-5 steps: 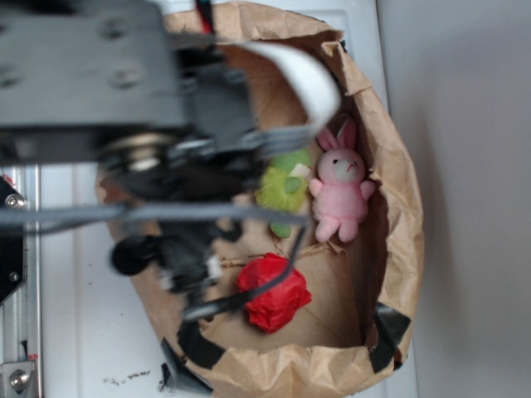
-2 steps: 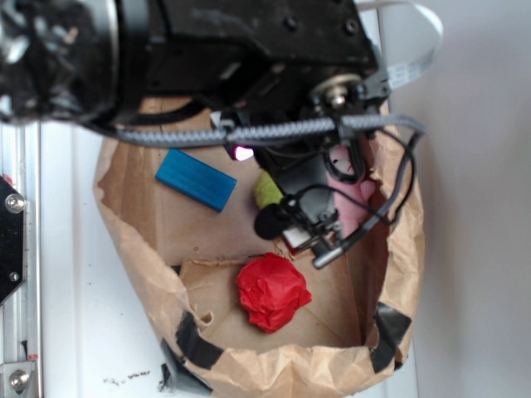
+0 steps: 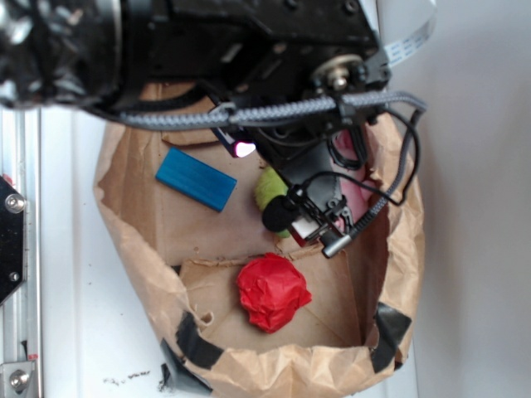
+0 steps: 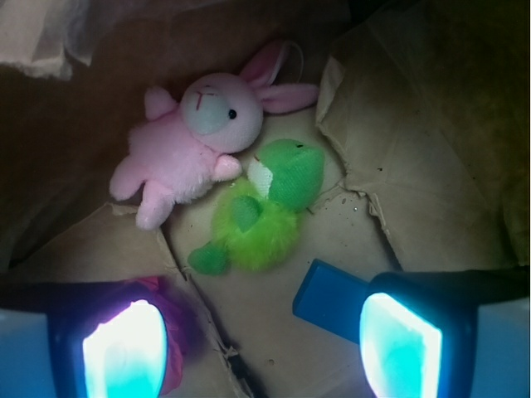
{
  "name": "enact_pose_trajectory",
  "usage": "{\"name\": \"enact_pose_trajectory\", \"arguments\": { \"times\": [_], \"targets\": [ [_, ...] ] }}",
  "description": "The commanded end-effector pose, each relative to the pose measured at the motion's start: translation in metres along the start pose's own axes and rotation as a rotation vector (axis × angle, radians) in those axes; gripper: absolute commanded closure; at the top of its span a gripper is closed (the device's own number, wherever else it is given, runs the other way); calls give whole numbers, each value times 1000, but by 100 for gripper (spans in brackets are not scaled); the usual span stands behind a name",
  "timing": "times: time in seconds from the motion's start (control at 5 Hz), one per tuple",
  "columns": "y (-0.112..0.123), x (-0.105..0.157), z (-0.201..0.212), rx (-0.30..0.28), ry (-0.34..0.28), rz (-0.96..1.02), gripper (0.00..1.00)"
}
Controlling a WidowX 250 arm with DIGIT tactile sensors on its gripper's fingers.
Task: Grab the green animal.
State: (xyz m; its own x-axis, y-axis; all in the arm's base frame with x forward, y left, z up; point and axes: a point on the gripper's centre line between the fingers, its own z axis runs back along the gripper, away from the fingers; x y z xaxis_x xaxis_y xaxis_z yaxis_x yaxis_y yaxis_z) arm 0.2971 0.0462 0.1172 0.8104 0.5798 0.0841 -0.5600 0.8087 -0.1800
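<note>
The green animal (image 4: 261, 220) lies on the brown paper floor in the wrist view, fuzzy lime body with a smoother green head (image 4: 294, 170), touching the pink bunny (image 4: 195, 137). In the exterior view only a sliver of the green animal (image 3: 267, 189) shows beside the arm. My gripper (image 4: 261, 352) hangs above and short of it, open, with nothing between the two glowing pads (image 4: 124, 348). In the exterior view the gripper's body (image 3: 311, 211) covers most of both toys, and a glowing fingertip shows there.
A paper bag with crumpled walls (image 3: 124, 215) holds everything. A blue block (image 3: 196, 178) lies at the left, seen as the blue block (image 4: 328, 300) by my right pad. A red paper ball (image 3: 272, 292) sits near the front, black tape (image 3: 388, 332) at the corners.
The arm has swung from the left across the bag to sit over the two toys, uncovering the blue block. Since 0.4 s ago it shifted slightly up and right.
</note>
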Motion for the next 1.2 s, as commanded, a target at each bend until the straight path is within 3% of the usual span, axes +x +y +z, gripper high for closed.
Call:
{"name": "enact_pose_trajectory", "arguments": {
  "times": [0.0, 0.4, 1.0],
  "targets": [
    [1, 4, -22, 37, -53, -70, 0],
    [-9, 25, -43, 75, -83, -34, 0],
    [-22, 17, -40, 64, -30, -39, 0]
  ]
}}
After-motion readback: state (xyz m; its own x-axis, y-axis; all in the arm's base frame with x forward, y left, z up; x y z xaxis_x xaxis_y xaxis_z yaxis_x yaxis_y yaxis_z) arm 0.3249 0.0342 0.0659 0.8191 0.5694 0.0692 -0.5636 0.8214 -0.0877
